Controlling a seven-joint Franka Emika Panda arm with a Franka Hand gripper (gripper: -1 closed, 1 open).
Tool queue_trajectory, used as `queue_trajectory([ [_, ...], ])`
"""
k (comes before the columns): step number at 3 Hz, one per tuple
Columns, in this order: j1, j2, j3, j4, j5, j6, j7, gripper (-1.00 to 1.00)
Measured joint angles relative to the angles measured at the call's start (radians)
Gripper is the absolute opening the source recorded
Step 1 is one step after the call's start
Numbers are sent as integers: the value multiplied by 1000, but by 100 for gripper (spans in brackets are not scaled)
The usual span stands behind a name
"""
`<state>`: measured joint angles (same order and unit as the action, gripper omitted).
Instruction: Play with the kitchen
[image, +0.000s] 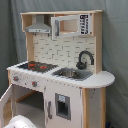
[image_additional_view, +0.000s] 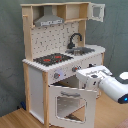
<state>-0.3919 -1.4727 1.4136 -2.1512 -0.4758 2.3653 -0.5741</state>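
Observation:
The kitchen (image: 60, 75) (image_additional_view: 55, 65) is a tall white and light-wood toy with a black-red stovetop (image: 35, 66) (image_additional_view: 52, 59). A black faucet (image: 85, 59) (image_additional_view: 75, 40) stands over the sink, in front of a dotted backsplash, and a grey hood (image: 39, 25) (image_additional_view: 49, 20) is over the stovetop. Its windowed oven door (image_additional_view: 72, 102) stands open in front of the oven. In the second exterior view, my white gripper (image_additional_view: 84, 76) hangs just above the open door's top edge. It is close to the knob panel (image_additional_view: 65, 72). In the first exterior view only a white part of the arm (image: 20, 122) shows at the bottom.
A grey curtain (image: 115, 45) hangs behind the kitchen. The kitchen stands on a wooden floor (image_additional_view: 15, 120). An upper cabinet door (image_additional_view: 97, 11) is swung open at the top in the second exterior view's right. The open oven door (image: 4, 105) juts out at the first exterior view's left edge.

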Motion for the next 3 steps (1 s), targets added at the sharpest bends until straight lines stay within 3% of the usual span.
queue_trajectory([
  [3, 51, 7, -64, -172, 1, 247, -15, 100],
])
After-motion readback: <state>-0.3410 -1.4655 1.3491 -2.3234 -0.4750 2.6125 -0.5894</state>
